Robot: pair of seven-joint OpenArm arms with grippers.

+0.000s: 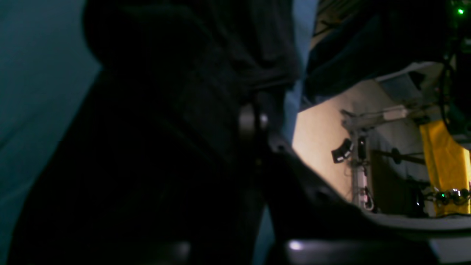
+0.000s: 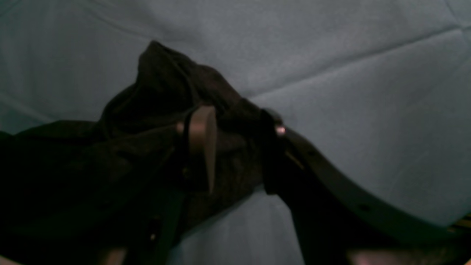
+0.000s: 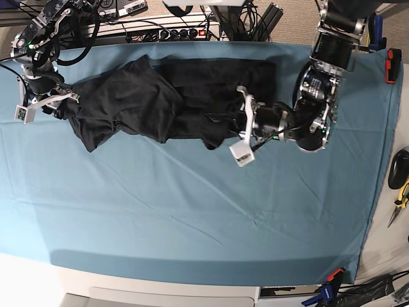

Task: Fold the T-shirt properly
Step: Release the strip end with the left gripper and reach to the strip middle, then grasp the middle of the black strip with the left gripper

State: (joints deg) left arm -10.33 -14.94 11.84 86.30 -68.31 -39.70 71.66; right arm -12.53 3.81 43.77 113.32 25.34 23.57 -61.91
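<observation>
1. A teal cloth (image 3: 192, 211) covers the table; cables and electronics (image 3: 160, 25) crowd its near edge.
2. The left gripper (image 3: 225, 128), jaws pressed together, pinches the T-shirt (image 3: 160, 96) at one end.
3. The right gripper (image 2: 235, 143), jaws part-spread, hovers empty over bunched fabric at the other end.
4. The shirt lies crumpled along the near side, its long axis side to side.
</observation>
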